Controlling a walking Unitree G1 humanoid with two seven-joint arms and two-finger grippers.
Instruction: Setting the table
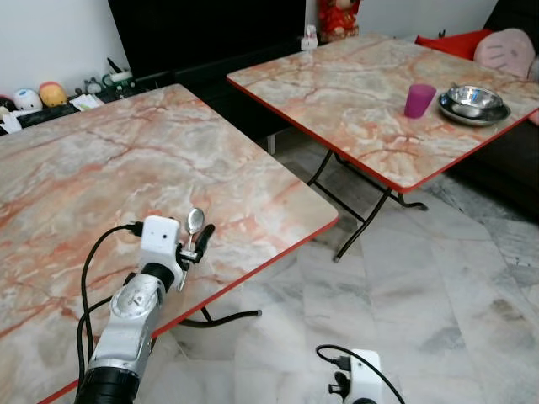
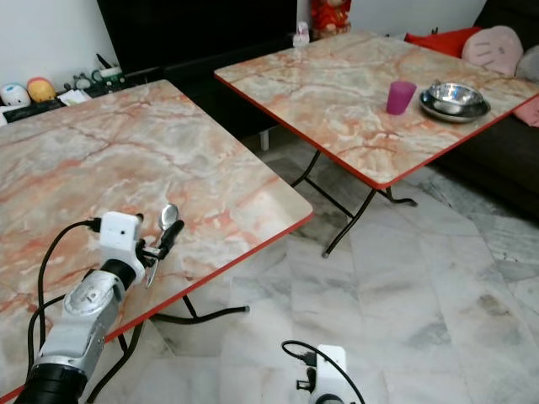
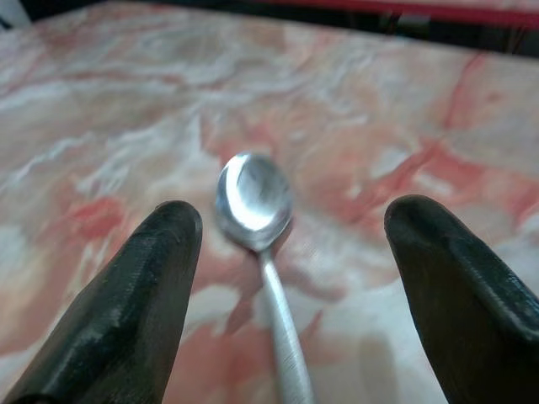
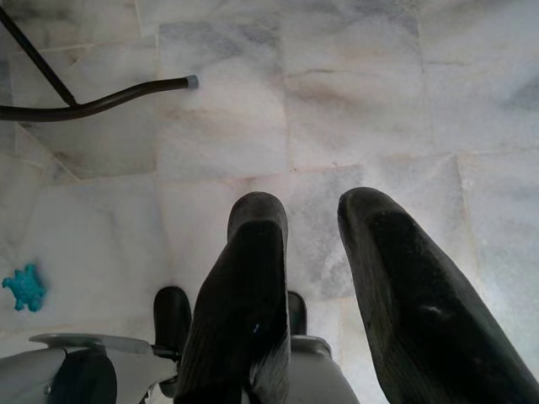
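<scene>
The left end effector (image 1: pixel 195 246) hovers over the near marble-patterned surface (image 1: pixel 101 168), close to its red-trimmed edge at about five o'clock from the surface's middle. Its two black fingers (image 3: pixel 135 295) stand wide apart and have hold of nothing. A small metal spoon (image 3: pixel 257 219) lies flat on the surface between them, the bowl pointing away from the wrist toward twelve o'clock and the handle running back toward six o'clock under the end effector. In the left wrist view the spoon sits nearer one finger than the other, touching neither. From the head views the bowl of the spoon shows just past the fingertips, at about twelve o'clock from them.

The right end effector (image 4: pixel 312 244) hangs low beside the robot over the pale marble floor (image 4: pixel 379 101), fingers pointing down with a narrow gap between them and nothing in it. A curved black table foot (image 4: pixel 101 99) and a small blue scrap (image 4: pixel 24 288) lie on the floor near it.

Well apart, at about two o'clock from the spoon, stands a second surface (image 1: pixel 354 84) of the same pattern. On it a purple cup (image 1: pixel 419 99) stands upright just beside a stack of metal bowls (image 1: pixel 473 103). A pink cushion (image 1: pixel 505 50) rests on the dark sofa behind it.
</scene>
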